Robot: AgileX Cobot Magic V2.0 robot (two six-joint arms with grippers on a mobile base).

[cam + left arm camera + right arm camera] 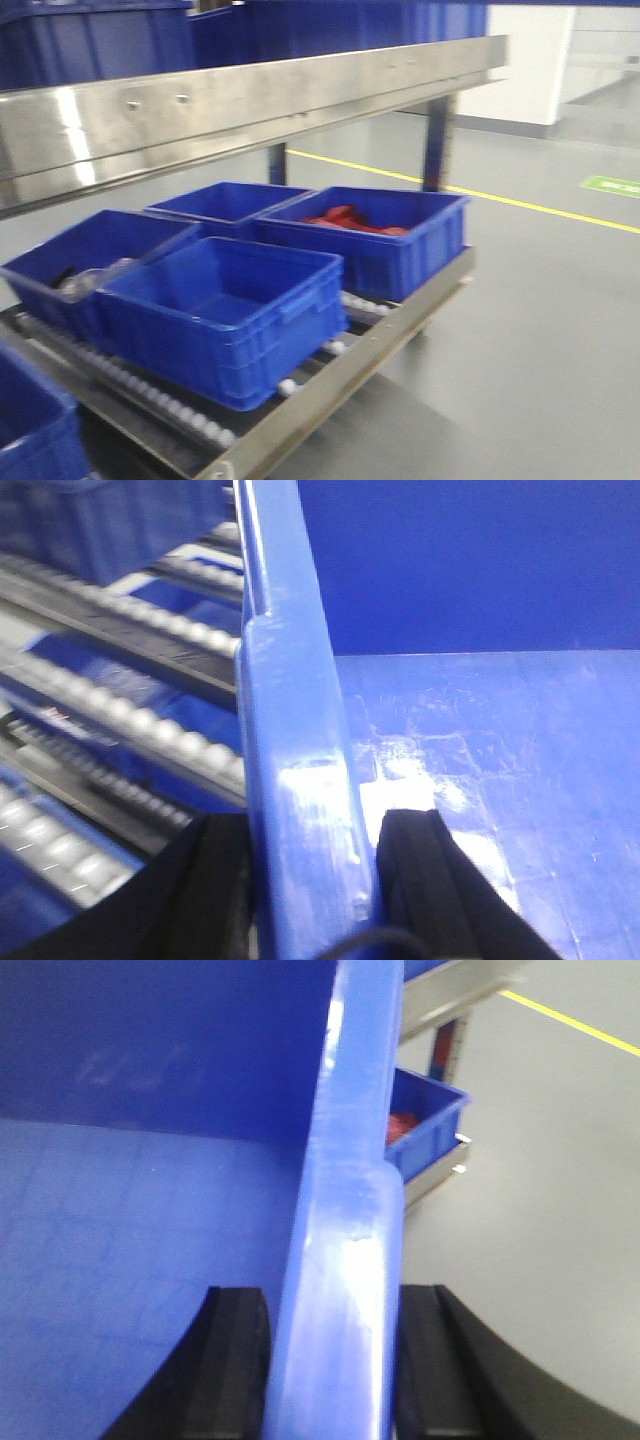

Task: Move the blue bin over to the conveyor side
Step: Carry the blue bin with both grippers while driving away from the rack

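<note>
Left gripper [315, 880] clamped on one wall of blue bin [290, 730], right gripper [330, 1360] clamped on the opposite wall. Bin interior is bare and the bin is just beside the roller rack [250, 100]. On the rack: front bin [220, 330] empty, right rear bin [400, 260] holds red parts [355, 220], left bin [40, 290] holds blurred clear items [88, 280]

Left gripper [312, 825] and right gripper [330, 1295] each show two broad, matte black fingers [430, 880] with curved outer edges.
</note>
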